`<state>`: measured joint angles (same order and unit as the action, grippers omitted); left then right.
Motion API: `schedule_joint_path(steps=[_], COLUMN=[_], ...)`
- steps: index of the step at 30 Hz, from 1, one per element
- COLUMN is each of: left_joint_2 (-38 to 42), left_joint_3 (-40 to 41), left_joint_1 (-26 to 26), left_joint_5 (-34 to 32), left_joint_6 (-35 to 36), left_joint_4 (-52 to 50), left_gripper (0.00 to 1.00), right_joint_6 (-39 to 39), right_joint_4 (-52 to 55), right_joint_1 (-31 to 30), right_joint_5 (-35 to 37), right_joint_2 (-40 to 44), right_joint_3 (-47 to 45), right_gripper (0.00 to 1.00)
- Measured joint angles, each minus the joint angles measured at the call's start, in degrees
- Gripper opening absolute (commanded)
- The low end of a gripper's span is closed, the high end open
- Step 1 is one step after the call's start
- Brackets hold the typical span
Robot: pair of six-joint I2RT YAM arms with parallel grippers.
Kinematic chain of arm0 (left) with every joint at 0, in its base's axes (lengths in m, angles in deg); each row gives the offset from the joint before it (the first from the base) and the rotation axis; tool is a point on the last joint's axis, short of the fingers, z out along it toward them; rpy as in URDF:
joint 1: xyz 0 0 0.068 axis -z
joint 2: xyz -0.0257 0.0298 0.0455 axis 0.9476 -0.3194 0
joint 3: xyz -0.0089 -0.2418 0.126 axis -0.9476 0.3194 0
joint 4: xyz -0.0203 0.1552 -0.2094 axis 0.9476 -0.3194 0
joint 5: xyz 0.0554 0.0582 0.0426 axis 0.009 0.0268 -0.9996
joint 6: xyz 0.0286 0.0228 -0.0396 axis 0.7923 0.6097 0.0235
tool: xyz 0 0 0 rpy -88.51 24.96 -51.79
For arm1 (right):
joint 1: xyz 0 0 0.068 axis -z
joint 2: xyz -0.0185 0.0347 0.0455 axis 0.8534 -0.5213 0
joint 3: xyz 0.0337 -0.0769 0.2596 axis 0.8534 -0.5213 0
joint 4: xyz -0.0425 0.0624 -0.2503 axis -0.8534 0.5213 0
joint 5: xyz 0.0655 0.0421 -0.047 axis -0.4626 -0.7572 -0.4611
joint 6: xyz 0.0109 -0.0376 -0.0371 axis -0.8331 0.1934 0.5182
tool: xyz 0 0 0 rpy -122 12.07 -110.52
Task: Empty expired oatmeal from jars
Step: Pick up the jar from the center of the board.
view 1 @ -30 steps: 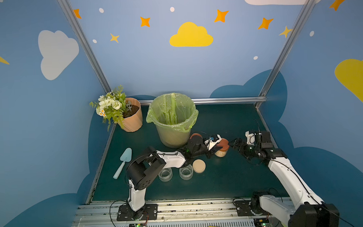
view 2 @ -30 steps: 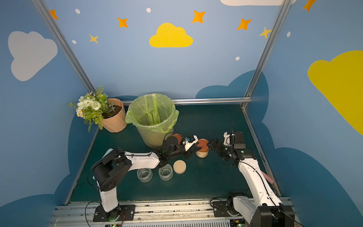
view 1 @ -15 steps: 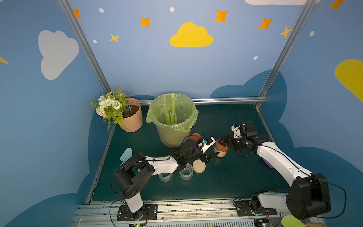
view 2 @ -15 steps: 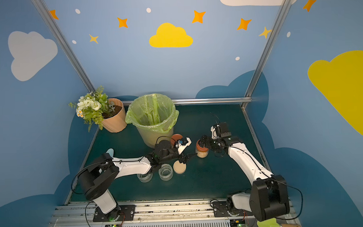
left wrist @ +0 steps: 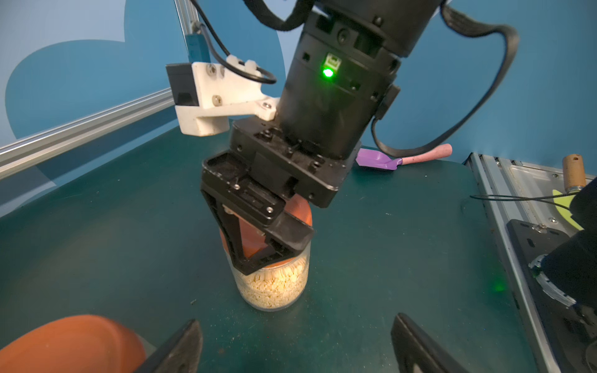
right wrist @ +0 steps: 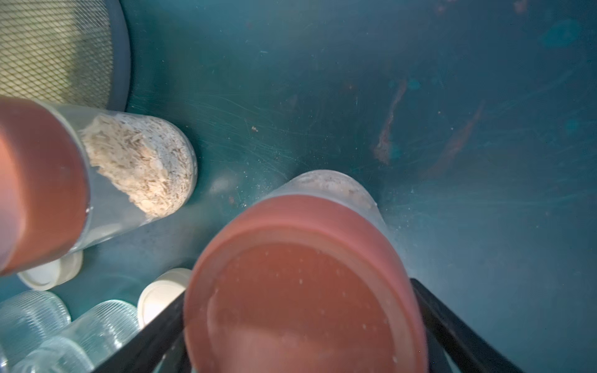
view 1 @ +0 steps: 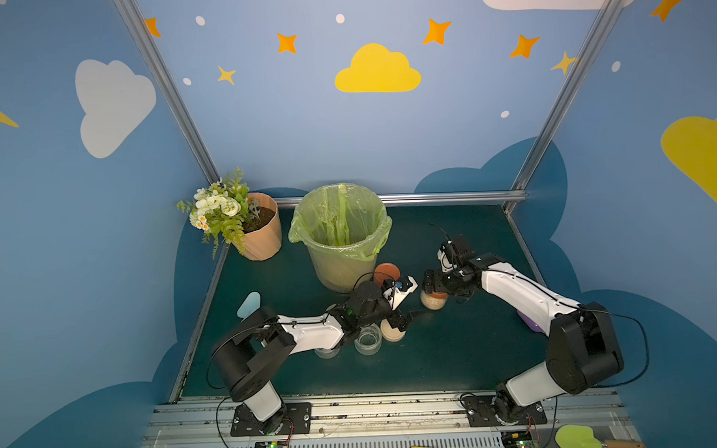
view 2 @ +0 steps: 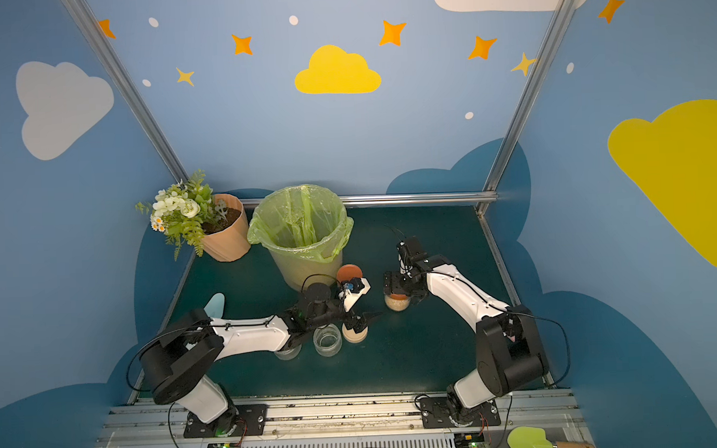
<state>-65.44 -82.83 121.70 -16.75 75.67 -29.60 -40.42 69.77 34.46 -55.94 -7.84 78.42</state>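
Note:
A jar [view 1: 433, 301] [view 2: 397, 303] of pale oatmeal [left wrist: 274, 287] stands upright on the green table, right of the bin. My right gripper [view 1: 433, 286] [right wrist: 297, 297] hangs over the jar's rust-orange lid [right wrist: 303, 290], open, with one finger on each side of the lid. My left gripper [view 1: 405, 317] [left wrist: 295, 323] stands open and empty a little in front of that jar. A second orange-lidded jar [view 1: 386, 273] [right wrist: 139, 161] with oatmeal stands against the bin. Two empty lidless jars [view 1: 368, 341] [view 1: 326, 351] and a beige lid [view 1: 392, 332] lie under my left arm.
The bin [view 1: 341, 234] with a green bag stands at mid-back, with a flower pot [view 1: 263, 236] to its left. A blue trowel [view 1: 249, 304] lies near the left edge and a purple scoop [left wrist: 378, 160] near the right edge. Another beige lid [right wrist: 48, 274] lies by the empty jars.
My left gripper has let go of the oatmeal jar, opened and drawn back toward the front. My right arm has swung in from the right and come down over the jar's lid.

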Motion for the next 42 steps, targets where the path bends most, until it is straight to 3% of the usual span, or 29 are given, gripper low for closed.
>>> schedule_joint_path(steps=[6, 14, 18, 26, 29, 42], left_joint_2=[1.9, 4.0, 4.5, 4.6, 4.6, 0.8], left_joint_3=[1.0, 2.3, 2.5, 2.4, 1.7, -7.7], left_joint_1=[0.0, 0.1, 0.1, 0.1, 0.1, 0.5], left_joint_5=[-0.1, -1.1, -1.4, -1.9, -1.3, 4.0], left_joint_6=[-0.4, -0.3, -0.1, 0.7, 1.2, 7.1], left_joint_4=[-0.4, -1.5, -2.1, -3.0, -4.4, -7.9], left_gripper=[0.99, 1.0, 1.0, 1.0, 1.0, 1.0], right_joint_6=[1.2, 1.8, 2.0, 2.8, 2.8, 2.9], right_joint_4=[0.7, 0.6, 0.5, 0.9, 1.6, 10.6], right_joint_1=[-0.6, -0.9, -0.9, -0.8, -0.8, 1.3], right_joint_5=[1.5, 2.3, 2.5, 2.2, 0.2, -14.4], right_joint_2=[-2.6, -4.7, -4.7, -4.6, -4.0, 9.8], right_joint_3=[1.6, 2.5, 2.6, 2.7, 2.7, 10.1], right_gripper=[0.92, 0.88, 0.77, 0.41, 0.35, 0.32])
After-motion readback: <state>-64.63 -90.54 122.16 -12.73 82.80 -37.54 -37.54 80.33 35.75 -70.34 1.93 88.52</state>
